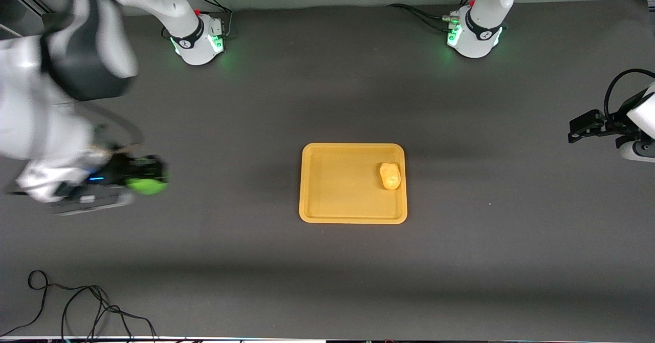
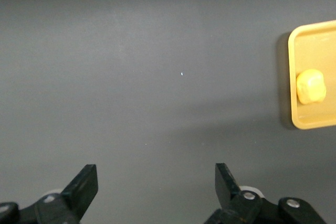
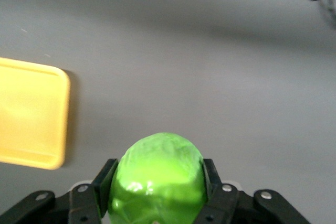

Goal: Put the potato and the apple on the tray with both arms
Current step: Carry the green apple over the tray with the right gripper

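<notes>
green apple (image 3: pixel 156 178) sits clamped across its widest part in the right gripper (image 1: pixel 148 176), over bare bench (image 1: pixel 327 281) toward the right arm's end, well apart from the tray (image 1: pixel 353 216). it looks light, smooth, likely slippery. potato (image 1: pixel 390 175) lies in the tray. left gripper (image 2: pixel 156 187) waits, spread wide, holding nothing.
</notes>
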`<action>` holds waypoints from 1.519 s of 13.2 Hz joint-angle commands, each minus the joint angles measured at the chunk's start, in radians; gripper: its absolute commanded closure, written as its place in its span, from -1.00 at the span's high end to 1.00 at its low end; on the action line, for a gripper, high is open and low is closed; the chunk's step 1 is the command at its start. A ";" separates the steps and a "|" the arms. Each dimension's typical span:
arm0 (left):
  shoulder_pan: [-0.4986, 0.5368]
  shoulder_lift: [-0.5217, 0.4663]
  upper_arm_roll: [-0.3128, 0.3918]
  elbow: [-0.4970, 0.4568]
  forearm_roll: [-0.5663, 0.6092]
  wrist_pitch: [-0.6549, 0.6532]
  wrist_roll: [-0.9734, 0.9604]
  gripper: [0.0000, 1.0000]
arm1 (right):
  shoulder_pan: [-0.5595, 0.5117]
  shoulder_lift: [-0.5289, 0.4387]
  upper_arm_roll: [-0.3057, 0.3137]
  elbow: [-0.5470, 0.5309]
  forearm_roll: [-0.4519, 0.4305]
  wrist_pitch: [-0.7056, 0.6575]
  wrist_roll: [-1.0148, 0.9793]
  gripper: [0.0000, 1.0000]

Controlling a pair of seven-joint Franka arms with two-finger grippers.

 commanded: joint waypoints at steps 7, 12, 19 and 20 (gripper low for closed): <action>-0.002 -0.046 0.005 -0.078 0.009 0.067 0.040 0.99 | 0.295 0.317 0.162 0.280 -0.007 0.134 0.551 0.03; 0.002 -0.039 0.005 -0.076 0.006 0.088 0.040 0.99 | 0.297 0.524 0.168 0.280 -0.009 0.344 0.551 0.04; 0.002 -0.029 0.005 -0.067 -0.005 0.130 0.023 0.99 | 0.324 0.658 0.169 0.275 -0.010 0.508 0.571 0.04; 0.002 -0.029 0.005 -0.067 -0.005 0.131 0.023 0.99 | 0.324 0.671 0.168 0.277 -0.010 0.517 0.574 0.04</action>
